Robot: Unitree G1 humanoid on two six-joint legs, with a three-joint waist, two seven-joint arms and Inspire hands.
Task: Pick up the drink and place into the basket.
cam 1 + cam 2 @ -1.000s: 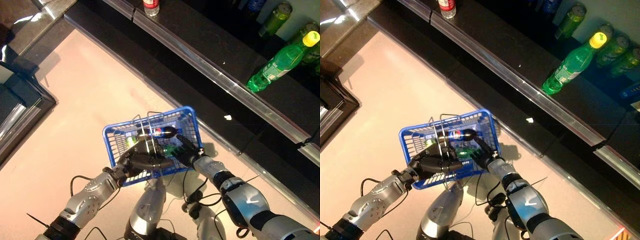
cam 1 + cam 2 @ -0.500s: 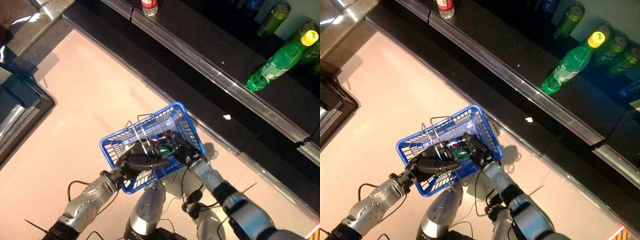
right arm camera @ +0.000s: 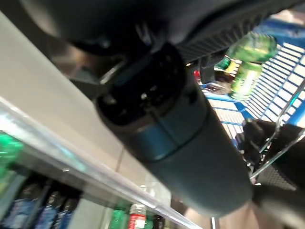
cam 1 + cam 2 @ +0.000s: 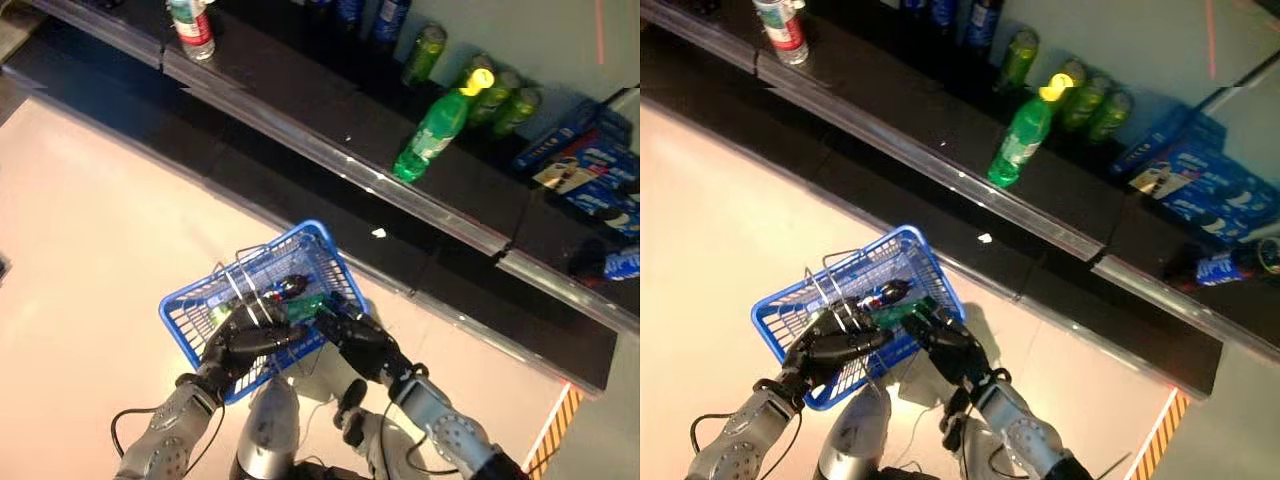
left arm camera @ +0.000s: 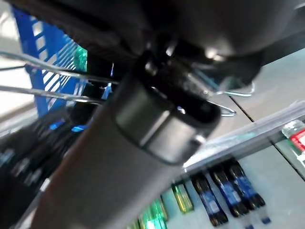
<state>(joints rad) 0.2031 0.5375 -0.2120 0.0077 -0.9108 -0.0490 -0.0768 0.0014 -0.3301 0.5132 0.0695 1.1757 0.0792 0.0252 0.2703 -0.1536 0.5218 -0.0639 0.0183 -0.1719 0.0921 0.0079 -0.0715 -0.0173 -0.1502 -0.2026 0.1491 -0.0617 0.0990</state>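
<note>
Nearest: left hand (image 4: 240,345) curled round the wire handles of the blue basket (image 4: 190,310), carrying it above the floor. Right hand (image 4: 355,335) at the basket's near right rim, its fingers spread.

In the basket: a dark cola bottle (image 4: 287,288) lying on its side, a green bottle (image 4: 305,305) beside it.

Beyond, on the dark shelf (image 4: 300,110): a large green bottle with yellow cap (image 4: 435,128) upright near the front edge, green cans (image 4: 425,52) behind, a clear bottle with red label (image 4: 190,25) far left.

Judgement: full plastic bottle, fairly heavy, smooth, rigid. Take it round the body below the shoulder, not the cap.
</note>
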